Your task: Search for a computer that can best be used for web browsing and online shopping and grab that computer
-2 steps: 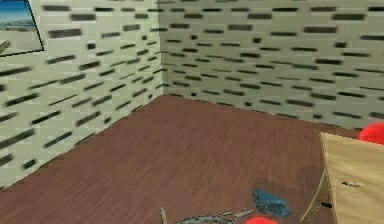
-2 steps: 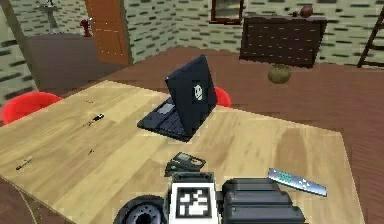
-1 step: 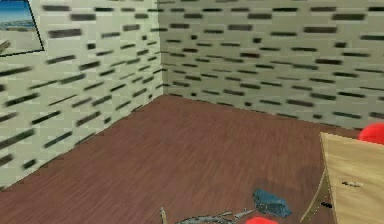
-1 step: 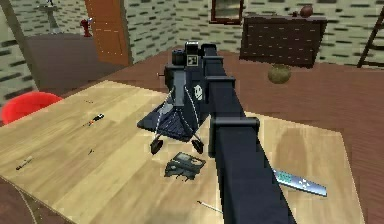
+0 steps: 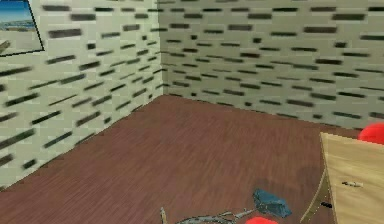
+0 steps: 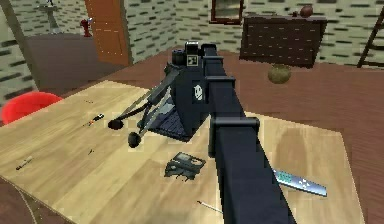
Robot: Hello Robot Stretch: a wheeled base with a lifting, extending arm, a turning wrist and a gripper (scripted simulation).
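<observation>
The hand [image 6: 127,132] is positioned above the wooden worktop [image 6: 70,165] at a dark wedge-shaped device [image 6: 178,126] standing mid-worktop; its opening and whether it holds anything cannot be determined.

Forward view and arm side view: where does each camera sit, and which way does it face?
Forward view: on the robot, facing ahead and slightly down at wood floor and brick-patterned walls.
Arm side view: on the robot's body, facing sideways over a table; its dark arm and fingers show.
Shared: the light wooden table and the red thing at its edge.
</observation>
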